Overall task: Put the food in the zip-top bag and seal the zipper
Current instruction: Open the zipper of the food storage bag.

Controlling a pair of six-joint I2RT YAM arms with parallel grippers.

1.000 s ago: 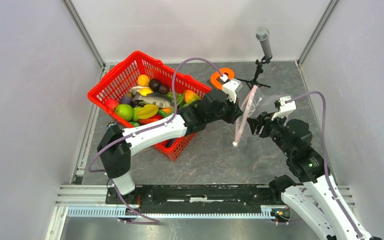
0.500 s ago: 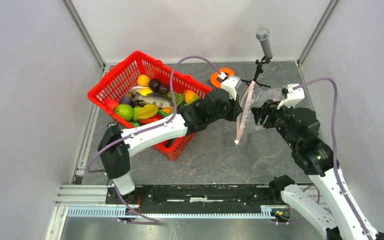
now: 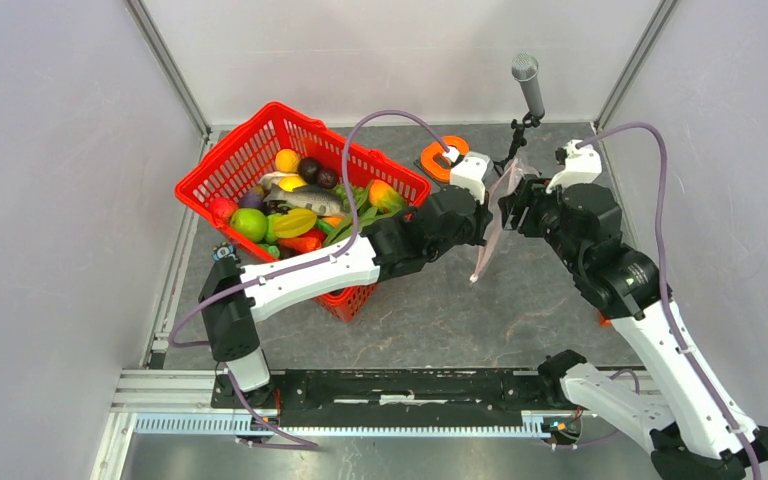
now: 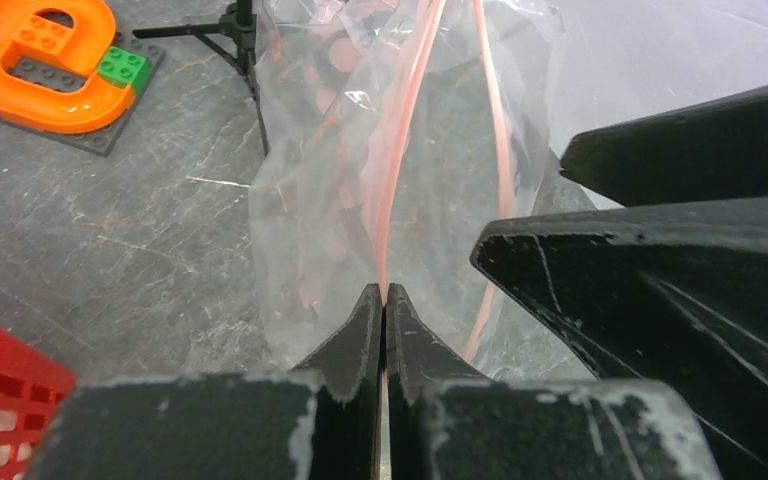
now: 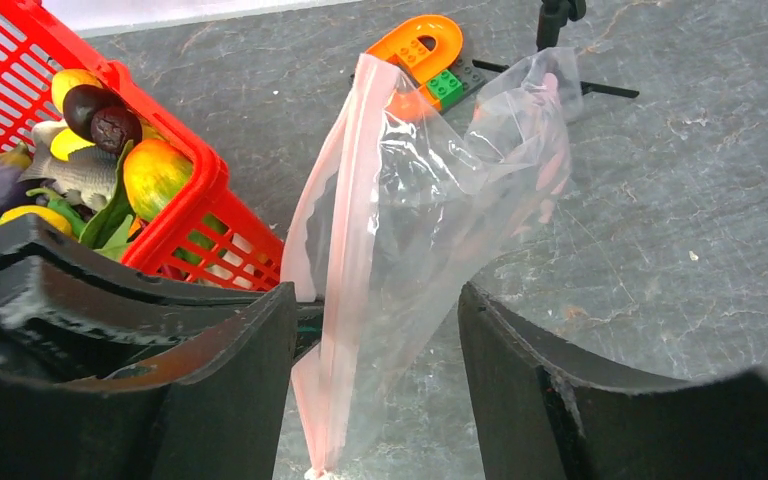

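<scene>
Pinching hard, the left gripper (image 4: 384,300) is clamping its two black fingertips onto the zipper (image 4: 405,150), the pale pink strip running up out of the closed tips, and so it is holding the zip-top bag (image 5: 440,200) up off the counter (image 3: 440,320), toward the far edge and a little right of the middle. Hanging from that single pinch, the bag is draping edge-on so its mouth is facing the left arm, probably so the second lip can be caught and pulled open. Coming in from the right, the right gripper (image 5: 375,300) is standing with its jaws spread wide, one finger on each side of the crinkly film and clamping nothing. No produce is showing inside the bag; the food (image 3: 290,215) is sitting piled in the red basket (image 3: 260,130) by the far left corner, so the loading looks not yet begun. Standing near the far edge behind the bag are a microphone stand (image 3: 528,85) and an orange block toy (image 4: 50,60) with a small green brick. As for writing, nothing readable is showing: no brand, label or lettering on the bag, the basket or the blocks
</scene>
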